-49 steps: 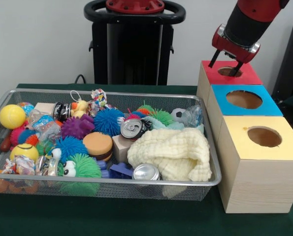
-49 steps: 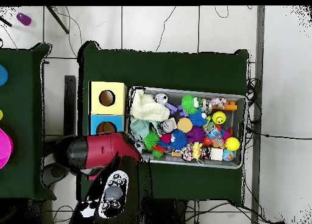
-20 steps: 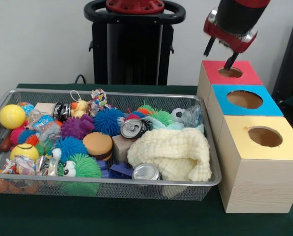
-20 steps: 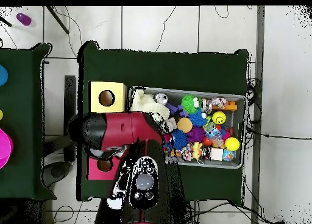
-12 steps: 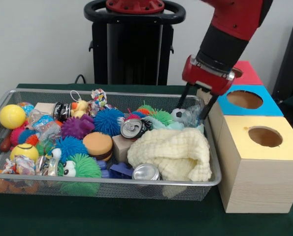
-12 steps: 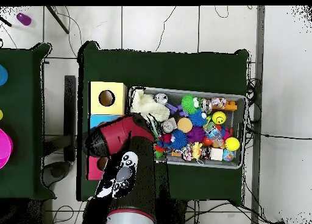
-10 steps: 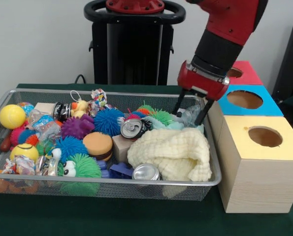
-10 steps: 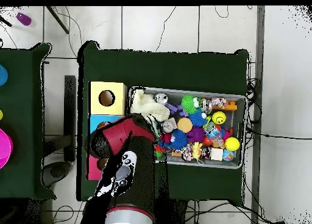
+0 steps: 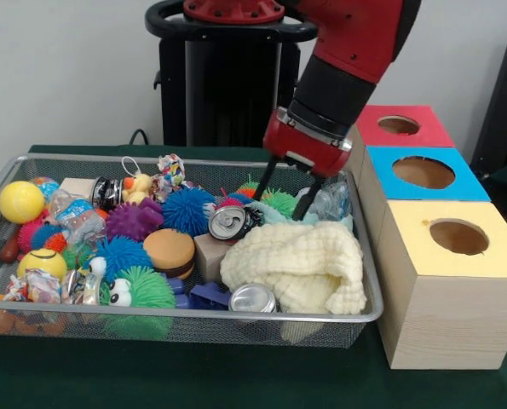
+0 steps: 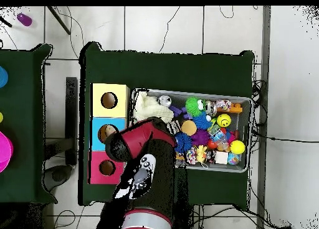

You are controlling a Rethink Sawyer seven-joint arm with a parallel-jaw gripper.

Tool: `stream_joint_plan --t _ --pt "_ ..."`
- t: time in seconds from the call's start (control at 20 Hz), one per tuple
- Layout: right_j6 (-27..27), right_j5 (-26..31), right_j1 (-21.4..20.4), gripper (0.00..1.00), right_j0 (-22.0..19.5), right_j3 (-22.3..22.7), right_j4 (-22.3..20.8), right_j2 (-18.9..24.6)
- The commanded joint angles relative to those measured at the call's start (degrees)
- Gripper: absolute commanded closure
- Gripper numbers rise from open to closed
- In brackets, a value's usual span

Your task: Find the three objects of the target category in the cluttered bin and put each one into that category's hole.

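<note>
The wire mesh bin (image 9: 368, 312) is full of toys; it also shows in the overhead view (image 10: 250, 104). A small yellow duck plush (image 9: 139, 186) with an orange beak lies at the bin's far side, left of centre. No striped tiger shows. My gripper (image 9: 285, 198) is open and empty. It hangs over the bin's far right part, just above the green spiky ball (image 9: 279, 201) and a drink can (image 9: 229, 221). The red-surround hole (image 9: 399, 124) is on the far box, right of the gripper, and shows in the overhead view (image 10: 106, 168). There the arm (image 10: 140, 145) hides the gripper.
The blue-surround hole (image 9: 423, 172) and the yellow-surround hole (image 9: 458, 237) are nearer in the box row. A cream knitted cloth (image 9: 296, 266) fills the bin's near right corner beside a second can (image 9: 253, 298). Spiky balls (image 9: 134, 220) and a yellow ball (image 9: 20, 202) crowd the left.
The arm has swung left from above the red-surround hole and come down over the bin's far right part. The gripper stays open and empty. The toys have not moved.
</note>
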Motion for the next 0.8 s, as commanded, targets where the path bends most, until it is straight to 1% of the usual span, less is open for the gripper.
stream_joint_plan --t 0.05,0.1,0.3,0.35,0.45,0.6,0.7,0.75,0.8 --pt "-4.57 -2.08 -2.66 0.0 -6.04 4.86 -1.27 5.48" --pt "-4.77 -2.16 -2.93 0.0 -6.6 5.24 -1.26 5.9" --pt "-7.43 -3.22 -3.37 0.0 -11.41 7.67 -1.63 9.56" --pt "-7.27 -3.74 -1.61 0.0 -12.25 6.76 -2.09 9.98" --pt "-6.08 -3.95 0.89 0.0 -11.98 4.9 -3.39 9.1" --pt "-2.43 -4.85 2.21 0.0 -12.62 4.95 -2.27 8.6" --pt "-3.6 -5.62 1.8 0.0 -13.54 5.67 -3.09 9.08" --pt "-5.39 -7.08 1.51 0.0 -14.15 5.9 -4.73 9.61" --pt "-5.9 -7.53 1.47 0.0 -14.4 5.84 -5.27 9.77"
